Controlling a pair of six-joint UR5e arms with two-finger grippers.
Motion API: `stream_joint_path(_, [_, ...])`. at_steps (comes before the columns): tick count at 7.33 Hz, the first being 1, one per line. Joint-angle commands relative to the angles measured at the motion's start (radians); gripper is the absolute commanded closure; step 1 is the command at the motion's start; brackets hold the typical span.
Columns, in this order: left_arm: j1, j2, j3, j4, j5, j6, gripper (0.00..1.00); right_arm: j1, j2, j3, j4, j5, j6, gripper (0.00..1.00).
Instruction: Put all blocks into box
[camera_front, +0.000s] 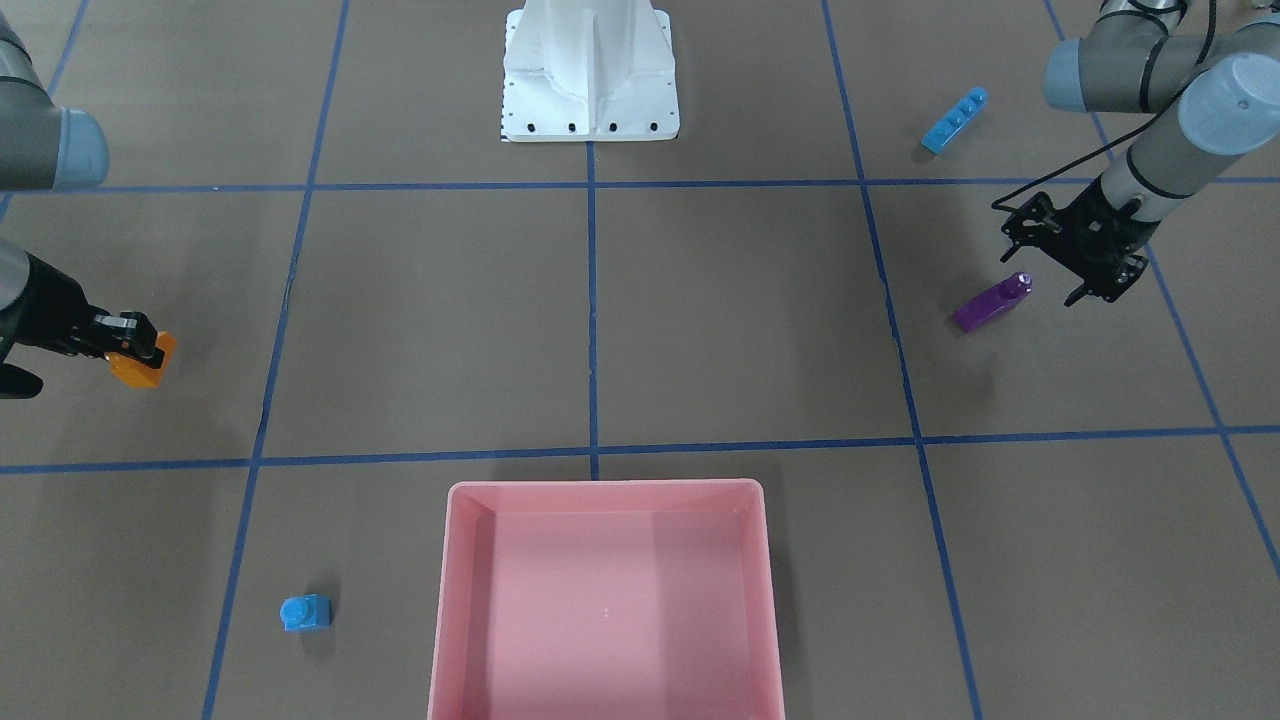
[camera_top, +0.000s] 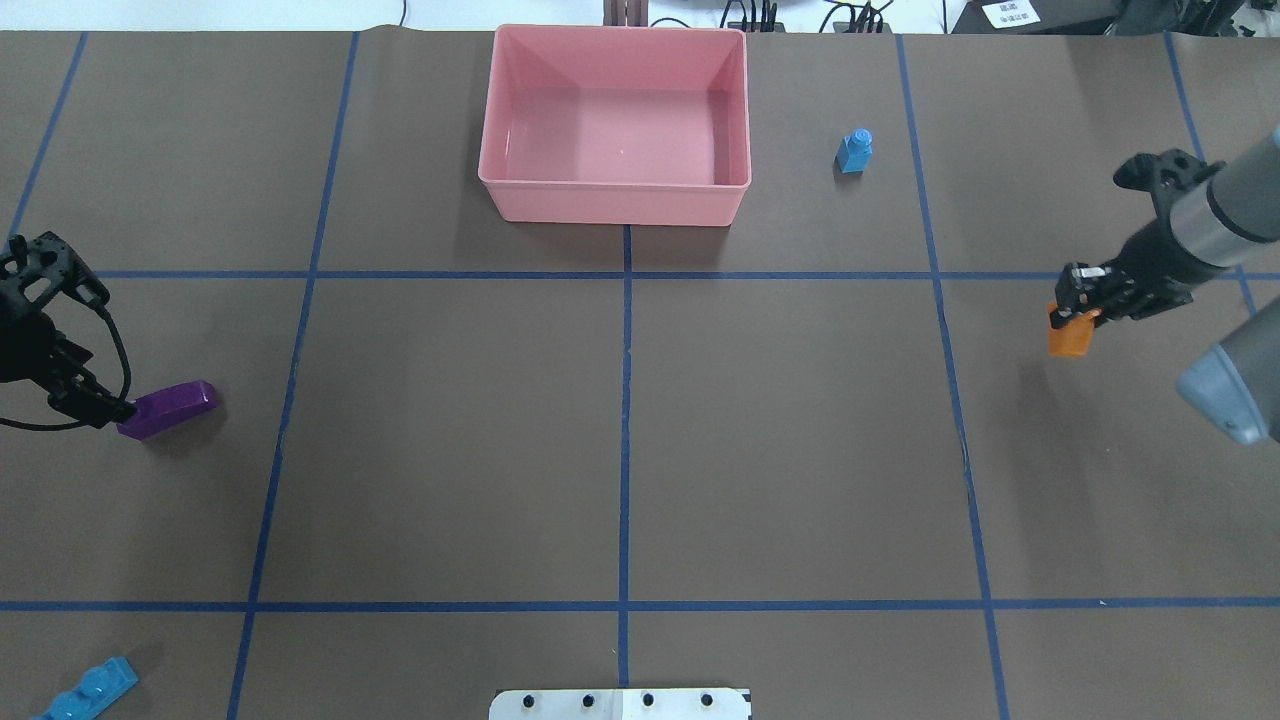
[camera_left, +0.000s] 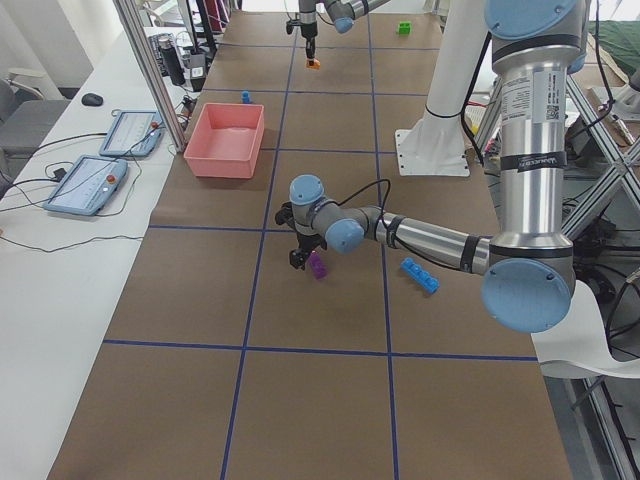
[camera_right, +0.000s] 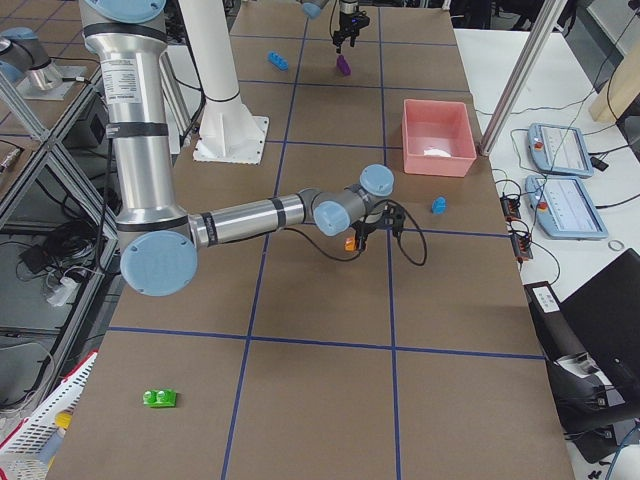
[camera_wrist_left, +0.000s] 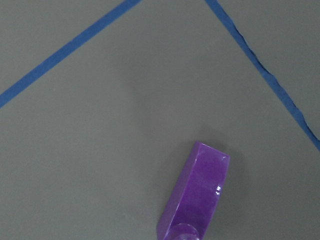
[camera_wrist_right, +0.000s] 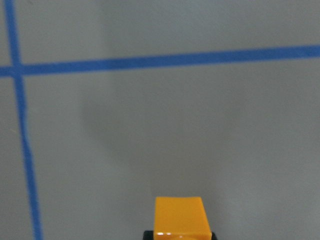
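Now: brown table (camera_top: 780, 450), blue tape grid (camera_top: 625, 400); right gripper (camera_top: 1072, 318) clamps orange brick (camera_top: 1070, 340); left gripper (camera_top: 100, 405) spread, empty.

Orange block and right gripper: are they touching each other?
Touching. The front-facing view shows the right gripper with its fingers clamped on the orange block.

Found box (camera_top: 612, 205) far-centre on surface (camera_top: 800, 450), one-stud brick (camera_top: 854, 152) right of it, square brick (camera_top: 1070, 335) farther right, wedge brick (camera_top: 170, 408) far left, four-stud brick (camera_top: 92, 690) near-left, two-stud brick (camera_right: 160, 398) at right end.
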Motion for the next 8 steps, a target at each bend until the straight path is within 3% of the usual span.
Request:
stream_joint_path(1, [0.032, 0.004, 0.002, -0.002, 0.044, 0.117, 0.01, -0.006, 0.330, -0.089, -0.186, -0.009, 0.110, 1.00])
stream_joint_path(4, [0.106, -0.011, 0.023, -0.002, 0.047, 0.117, 0.01, -0.052, 0.683, -0.390, -0.190, -0.067, 0.300, 1.00])
stream_joint_path(5, [0.118, -0.034, 0.037, 0.000, 0.047, 0.117, 0.01, -0.083, 0.783, -0.486, -0.176, -0.134, 0.342, 1.00])
stream_joint_path(7, [0.118, -0.063, 0.054, 0.000, 0.047, 0.119, 0.02, -0.146, 0.851, -0.632, 0.013, -0.238, 0.492, 1.00])
stream_joint_path(8, [0.118, -0.063, 0.060, -0.002, 0.059, 0.122, 0.10, -0.178, 0.882, -0.679, 0.049, -0.287, 0.518, 1.00])
